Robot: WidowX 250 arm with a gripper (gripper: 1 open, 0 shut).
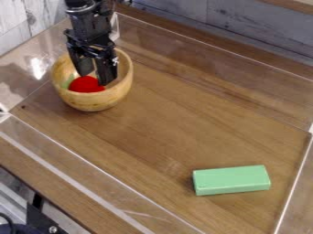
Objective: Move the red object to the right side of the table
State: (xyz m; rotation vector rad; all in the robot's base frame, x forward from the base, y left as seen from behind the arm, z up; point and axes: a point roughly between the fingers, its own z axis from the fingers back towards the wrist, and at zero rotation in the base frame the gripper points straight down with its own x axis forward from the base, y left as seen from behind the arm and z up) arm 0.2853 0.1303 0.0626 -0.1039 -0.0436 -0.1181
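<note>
The red object [82, 85] lies inside a wooden bowl [113, 95] at the back left of the table [184, 128]. My gripper [93, 69] points straight down over the bowl, its black fingers open and reaching inside the rim just above and slightly right of the red fruit. Nothing is held between the fingers. The fingers hide only the fruit's upper right side, and no stem shows.
A flat green rectangular block [232, 179] lies near the front right corner. Low clear plastic walls [221, 46] edge the tabletop on all sides.
</note>
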